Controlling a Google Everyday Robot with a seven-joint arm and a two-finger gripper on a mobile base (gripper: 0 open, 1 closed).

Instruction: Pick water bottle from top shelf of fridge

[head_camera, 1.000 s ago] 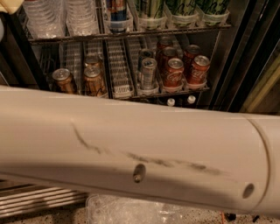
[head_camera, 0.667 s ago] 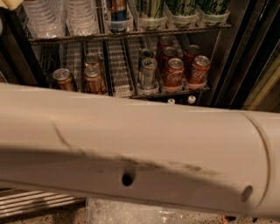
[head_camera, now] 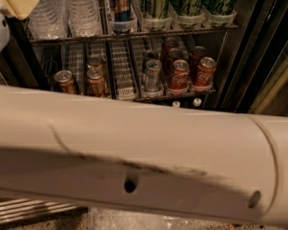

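The water bottles (head_camera: 48, 18) are clear ribbed plastic. Only their lower bodies show at the top left; their caps are cut off by the frame edge. They stand on the upper wire rack (head_camera: 180, 30) of the open fridge (head_camera: 234, 58). A thick white link of my arm (head_camera: 144, 161) crosses the whole lower half of the view, in front of the fridge. The gripper is out of view.
On the same rack, right of the bottles, stand a blue can (head_camera: 120, 11) and green cans (head_camera: 186, 11). The rack below holds brown cans (head_camera: 96, 81), a silver can (head_camera: 153, 74) and red soda cans (head_camera: 180, 74). Two small white caps (head_camera: 196, 102) show beneath. The dark door frame (head_camera: 256, 54) is at the right.
The arm link has turned slightly: its dark hole and scuff mark have slid left and a little down. The fridge contents have not moved.
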